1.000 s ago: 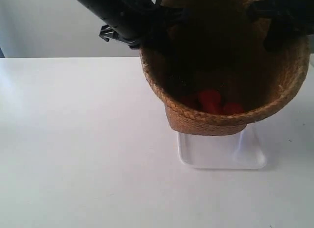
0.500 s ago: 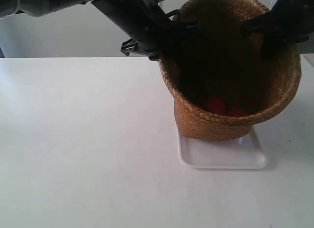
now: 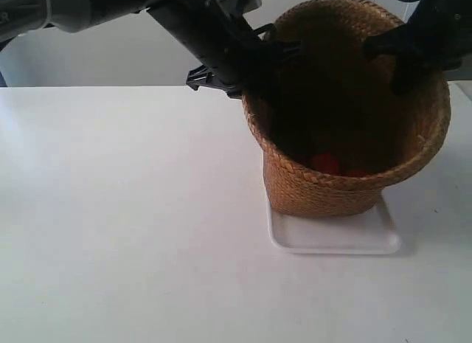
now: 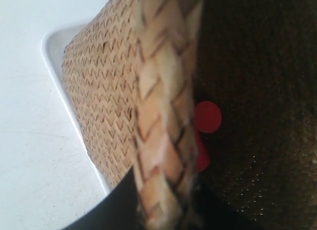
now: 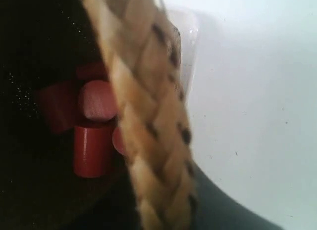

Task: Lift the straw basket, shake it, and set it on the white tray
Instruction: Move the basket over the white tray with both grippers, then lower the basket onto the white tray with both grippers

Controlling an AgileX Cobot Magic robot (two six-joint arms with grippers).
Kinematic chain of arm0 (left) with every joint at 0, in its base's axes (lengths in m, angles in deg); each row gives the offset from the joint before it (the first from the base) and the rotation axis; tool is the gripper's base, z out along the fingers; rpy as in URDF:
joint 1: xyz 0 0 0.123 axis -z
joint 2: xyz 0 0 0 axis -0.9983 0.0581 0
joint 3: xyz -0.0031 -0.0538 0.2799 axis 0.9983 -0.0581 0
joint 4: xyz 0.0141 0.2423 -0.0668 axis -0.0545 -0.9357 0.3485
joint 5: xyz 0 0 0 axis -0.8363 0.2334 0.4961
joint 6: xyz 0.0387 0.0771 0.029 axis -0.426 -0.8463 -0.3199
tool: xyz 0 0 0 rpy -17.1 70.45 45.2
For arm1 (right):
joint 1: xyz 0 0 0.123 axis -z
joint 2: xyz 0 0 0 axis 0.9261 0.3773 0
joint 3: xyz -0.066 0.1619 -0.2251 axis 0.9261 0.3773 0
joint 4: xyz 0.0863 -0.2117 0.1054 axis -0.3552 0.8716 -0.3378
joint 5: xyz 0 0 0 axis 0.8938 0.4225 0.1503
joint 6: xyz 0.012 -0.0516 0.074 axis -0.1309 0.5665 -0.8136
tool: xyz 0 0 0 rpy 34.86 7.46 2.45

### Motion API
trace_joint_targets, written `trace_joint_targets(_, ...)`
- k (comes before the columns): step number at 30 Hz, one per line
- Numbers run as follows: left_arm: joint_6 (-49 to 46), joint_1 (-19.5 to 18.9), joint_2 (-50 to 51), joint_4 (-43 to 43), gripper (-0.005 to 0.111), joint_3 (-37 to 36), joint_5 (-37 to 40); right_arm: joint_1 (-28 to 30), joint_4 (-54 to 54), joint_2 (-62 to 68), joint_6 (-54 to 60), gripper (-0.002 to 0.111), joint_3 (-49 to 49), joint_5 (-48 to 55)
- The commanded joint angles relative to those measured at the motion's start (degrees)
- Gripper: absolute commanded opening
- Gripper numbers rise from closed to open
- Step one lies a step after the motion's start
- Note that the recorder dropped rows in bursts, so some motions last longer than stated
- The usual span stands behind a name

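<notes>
The left gripper (image 4: pixel 163 210) is clamped on the braided rim of the straw basket (image 3: pixel 324 188), which stands on the white tray (image 3: pixel 332 241) near the right edge of the worktop (image 3: pixel 133 210), with red cylinders (image 5: pixel 91 151) in its dark bottom. The right gripper (image 5: pixel 166 210) pinches the rim too.

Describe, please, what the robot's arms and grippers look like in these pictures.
The arm at the exterior view's left is black and angular, with a grey cylindrical segment. The arm at the exterior view's right is black too. Wrist views show only dark fingers. A bit of lettering is visible on the grey segment.
</notes>
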Motion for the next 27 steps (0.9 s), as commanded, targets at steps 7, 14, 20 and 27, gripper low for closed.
trace_joint_targets(7,-0.30,0.83,-0.98,2.92,0.000,1.17,-2.76,-0.04,1.37,0.60,-0.46,0.000,0.31,-1.19)
trace_joint_targets(14,-0.30,0.83,-0.26,3.15,0.000,1.17,-2.67,-0.04,1.37,0.60,-0.46,0.000,0.31,-1.19)
trace_joint_targets(20,-0.30,0.83,0.19,3.06,0.000,1.06,-2.48,-0.04,2.06,0.60,-0.46,0.000,0.31,-1.19)
trace_joint_targets(27,-0.48,0.83,0.19,3.06,0.000,1.06,-3.30,-0.04,1.83,1.11,-0.58,0.000,0.31,-1.19)
